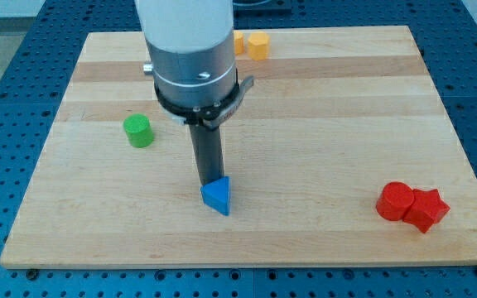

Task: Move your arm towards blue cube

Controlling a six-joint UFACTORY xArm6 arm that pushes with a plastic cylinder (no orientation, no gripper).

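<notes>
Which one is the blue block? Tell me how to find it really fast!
Look at the wooden board, then follow the big arm down its dark rod to my tip, near the middle of the view's bottom half. The blue block sits right against the tip, just below it. It is the only blue piece, and it looks wedge-shaped, more triangular than cube-like.

The blue block (217, 197), wedge-shaped rather than plainly cubic, lies flat on the board at about six o'clock from its centre, its narrow edge pointing to five o'clock and its broad face turned toward three.
</notes>
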